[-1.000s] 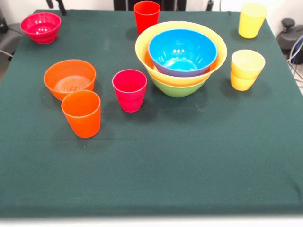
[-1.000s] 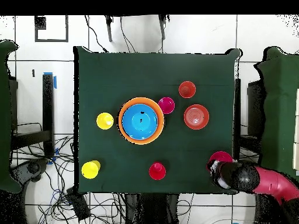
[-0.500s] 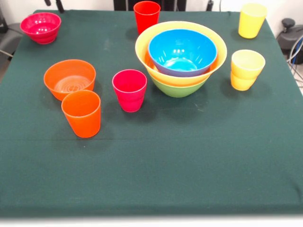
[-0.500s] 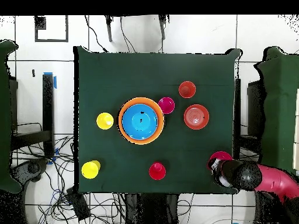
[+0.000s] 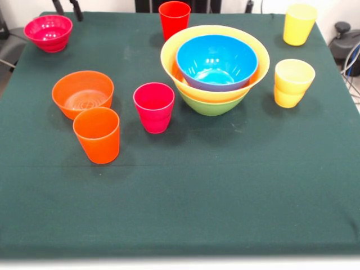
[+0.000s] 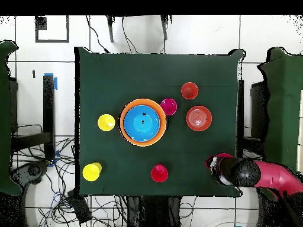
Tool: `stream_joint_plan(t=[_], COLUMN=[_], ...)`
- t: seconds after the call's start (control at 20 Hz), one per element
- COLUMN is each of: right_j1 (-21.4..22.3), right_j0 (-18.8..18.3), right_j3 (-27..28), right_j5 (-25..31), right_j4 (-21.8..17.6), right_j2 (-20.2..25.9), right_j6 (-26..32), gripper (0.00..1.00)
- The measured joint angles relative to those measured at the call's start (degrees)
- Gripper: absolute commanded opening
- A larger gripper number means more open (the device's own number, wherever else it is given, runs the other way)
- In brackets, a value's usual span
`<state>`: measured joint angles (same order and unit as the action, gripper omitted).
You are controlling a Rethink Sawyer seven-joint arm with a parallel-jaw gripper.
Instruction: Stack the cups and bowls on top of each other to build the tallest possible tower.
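Observation:
The tower is a green bowl (image 5: 211, 105) holding a wide yellow bowl (image 5: 169, 52) with a blue bowl (image 5: 216, 59) inside. Loose on the cloth stand a magenta cup (image 5: 154, 107), an orange cup (image 5: 97, 135), a red cup (image 5: 174, 19), a yellow cup (image 5: 298, 24) and a yellow cup (image 5: 292, 82) that looks like a nested pair. An orange bowl (image 5: 82, 93) sits behind the orange cup. My gripper (image 5: 66, 8) hangs open just behind the magenta bowl (image 5: 48, 32). Overhead, the gripper (image 6: 214, 165) partly covers that magenta bowl (image 6: 223, 157).
The dark green table cloth (image 5: 225, 185) is bare across its near half. Overhead, my red arm (image 6: 278, 180) reaches in from off the table's right corner. Cables (image 6: 59, 195) and other tables lie around the table edges.
The arm has shifted slightly inward over the magenta bowl's corner, and the gripper tips show a little lower in the front view. No cup or bowl has moved.

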<state>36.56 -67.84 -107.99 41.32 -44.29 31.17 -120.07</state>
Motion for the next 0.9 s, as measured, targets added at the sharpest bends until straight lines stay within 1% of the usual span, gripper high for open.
stream_joint_plan(t=[0.1,0.15,0.3,0.4,0.45,0.55,0.6,0.75,0.9], right_j1=[-0.1,-0.4,-1.3,-1.7,-2.0,-2.5,-2.8,-3.6,-4.3], right_j0=[0.0,0.0,0.0,0.0,0.0,0.0,0.0,0.3,0.6], right_j3=[0.1,0.5,1.2,1.4,1.6,1.8,2.0,2.5,3.1], right_j5=[0.2,0.9,2.1,2.4,2.6,2.8,2.9,3.0,3.5], right_j4=[-0.2,-0.7,-1.4,-1.6,-1.7,-1.7,-1.7,-1.7,-1.8], right_j2=[0.6,1.6,2.9,3.3,3.8,4.2,4.4,4.5,4.5], right_j6=[1.9,5.5,11.7,14.1,16.8,19.0,21.2,23.4,23.6], gripper=[1.00,1.00,1.00,1.00,1.00,1.00,1.00,1.00,1.00])
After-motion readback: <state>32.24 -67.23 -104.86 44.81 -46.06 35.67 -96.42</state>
